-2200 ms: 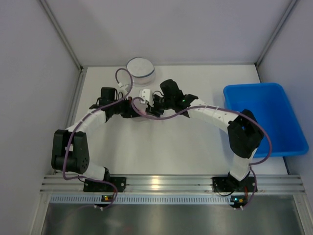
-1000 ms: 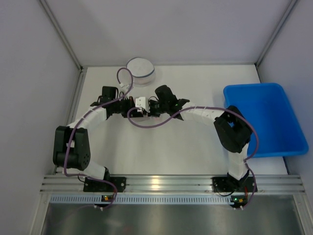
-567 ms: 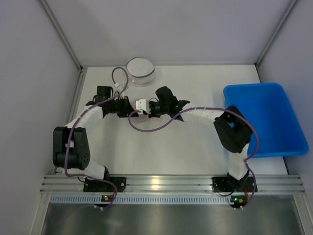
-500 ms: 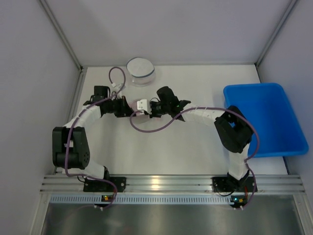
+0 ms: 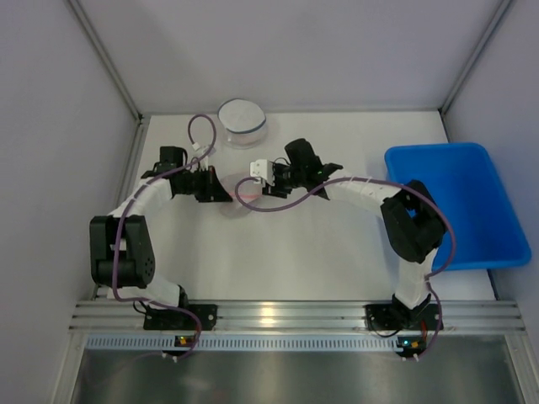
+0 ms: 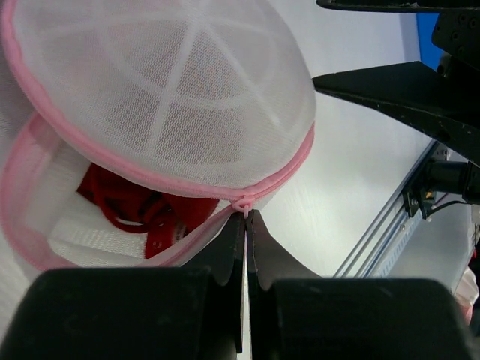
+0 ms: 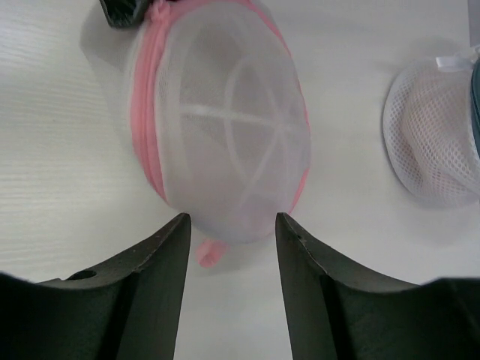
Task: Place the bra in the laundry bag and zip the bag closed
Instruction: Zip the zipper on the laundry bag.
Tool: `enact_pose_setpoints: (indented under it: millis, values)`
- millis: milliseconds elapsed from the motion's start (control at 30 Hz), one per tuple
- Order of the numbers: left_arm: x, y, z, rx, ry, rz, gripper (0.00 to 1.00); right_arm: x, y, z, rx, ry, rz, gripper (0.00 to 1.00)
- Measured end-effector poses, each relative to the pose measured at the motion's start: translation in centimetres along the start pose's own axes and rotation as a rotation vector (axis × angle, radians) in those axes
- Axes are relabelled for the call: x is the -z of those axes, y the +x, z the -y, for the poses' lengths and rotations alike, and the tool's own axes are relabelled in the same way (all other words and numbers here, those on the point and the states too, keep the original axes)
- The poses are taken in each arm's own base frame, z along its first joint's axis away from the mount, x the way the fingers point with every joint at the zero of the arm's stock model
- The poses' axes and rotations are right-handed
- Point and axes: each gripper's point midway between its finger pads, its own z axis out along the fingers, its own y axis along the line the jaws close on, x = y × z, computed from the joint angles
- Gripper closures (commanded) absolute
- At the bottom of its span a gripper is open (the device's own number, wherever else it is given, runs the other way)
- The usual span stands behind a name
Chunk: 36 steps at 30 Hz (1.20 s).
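Bag: the laundry bag (image 6: 172, 90) is seen lying on the table, a domed white mesh shell with pink trim.
Bra: the red bra (image 6: 124, 206) is seen inside the bag, showing through the unzipped stretch of its rim.
Zip: not yet run right round; the zipper pull (image 6: 241, 202) sits at the end of the gap on the bag's rim.
Left gripper: the left gripper (image 6: 245, 217) is pinched tight on the pull, fingers together.
Right gripper: the right gripper (image 7: 232, 225) is held with fingers apart above the bag's opposite end, and nothing is gripped.
Weight: the bag is judged light, so it will likely be dragged across the table if the pull is tugged unbraced.
Feel: the mesh is judged soft and yielding, the ribbed dome slightly springy, and nothing looks fragile.
Hold: the pull is the place for zipping. For bracing, the pink trim or the pink tab (image 7: 208, 251) at the bag's far end is judged best.
Nearby: a second mesh bag (image 7: 431, 142) is seen lying apart from the laundry bag.
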Motion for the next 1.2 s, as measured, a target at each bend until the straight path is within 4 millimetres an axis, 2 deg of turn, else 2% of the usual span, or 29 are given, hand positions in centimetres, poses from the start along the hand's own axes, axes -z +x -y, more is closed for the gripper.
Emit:
enact_pose_setpoints:
  millis: [133, 300, 467, 533, 600, 733, 767, 800, 1000, 1200]
  values:
    - [-0.6, 0.5, 1.4, -0.016, 0.029, -0.025, 1.00, 0.2, -2.5, -0.7, -0.013, -0.024, 0.045, 0.51]
    - [-0.2, 0.2, 2.3, -0.013, 0.044, -0.015, 1.00, -0.3, -6.2, -2.3, 0.002, -0.064, 0.111, 0.52]
    - [0.3, -0.5, 3.3, -0.017, 0.062, 0.007, 1.00, -0.8, -7.5, -3.8, 0.008, -0.099, 0.133, 0.54]
    - [0.5, -0.6, 3.7, -0.016, 0.072, 0.011, 1.00, -0.9, -7.7, -3.8, 0.010, -0.100, 0.135, 0.55]
    - [0.5, -0.6, 3.9, -0.012, 0.081, 0.011, 1.00, -1.2, -7.8, -3.4, 0.012, -0.091, 0.135, 0.62]
    - [0.7, -0.7, 4.2, -0.010, 0.087, 0.015, 1.00, -2.3, -7.7, -2.3, 0.006, -0.065, 0.122, 0.83]
    - [0.7, -0.7, 4.2, -0.010, 0.087, 0.016, 1.00, -2.5, -7.5, -2.1, 0.005, -0.060, 0.115, 0.95]
    - [0.8, -0.7, 4.2, -0.010, 0.085, 0.018, 1.00, -2.8, -7.2, -2.1, 0.006, -0.059, 0.109, 0.99]
    - [1.1, -1.1, 3.5, 0.016, 0.063, 0.034, 1.00, -2.8, -7.1, -1.3, 0.021, -0.022, 0.107, 1.00]
    - [2.6, -2.0, 0.5, 0.048, -0.029, 0.089, 1.00, -1.8, -5.3, -0.8, 0.042, 0.001, 0.097, 1.00]
